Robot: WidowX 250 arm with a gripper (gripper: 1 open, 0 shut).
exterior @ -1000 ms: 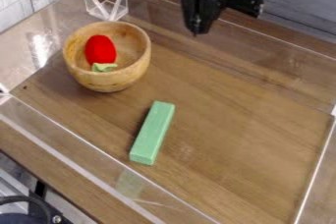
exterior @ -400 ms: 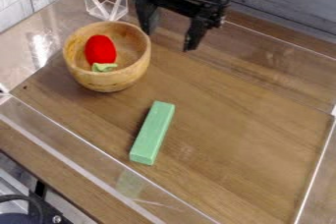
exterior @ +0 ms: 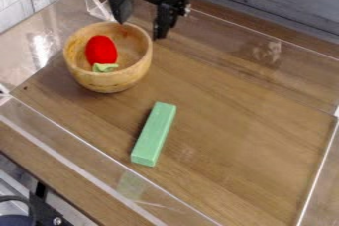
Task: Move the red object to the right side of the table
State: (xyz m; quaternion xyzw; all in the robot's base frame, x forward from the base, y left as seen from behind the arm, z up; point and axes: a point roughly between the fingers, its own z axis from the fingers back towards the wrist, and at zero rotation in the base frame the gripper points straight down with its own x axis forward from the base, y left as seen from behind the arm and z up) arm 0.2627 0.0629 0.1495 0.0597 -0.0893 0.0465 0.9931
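Camera view from above the front corner showed the end effector (exterior: pixel 146 19) hanging over the far left part of the worktop (exterior: pixel 252 111), fingers pointed steeply down and spread wide apart, grasping nothing. Below it and a little toward the near-left sat a wooden bowl (exterior: pixel 131 71), and the red object (exterior: pixel 99 49) lay inside that bowl, resting against the bowl's floor with its pale green leafy end (exterior: pixel 103 67) toward the near side. The end effector was above and just behind the bowl's far rim, not touching it, and the red object was clear of both fingers.

Further toward the camera, well apart from the end effector, lay a long green block (exterior: pixel 154 134) on the bare wood. The right side of the worktop, far to the end effector's other side, carried nothing visible except a clear low wall (exterior: pixel 318 185) along its edge.

Judging from this, the grasp had not yet begun, and the risks lay in the descent. The bowl's wall stood close around the red object, so a spread finger coming down off-centre could land on the rim, tipping or shoving the bowl rather than entering it. The toy looked rounded and smooth, so a pinch placed too high or off its widest part could squirt it sideways within the bowl. Lifting without clearing the rim could knock the toy loose, and a low carry across could clip the clear wall.
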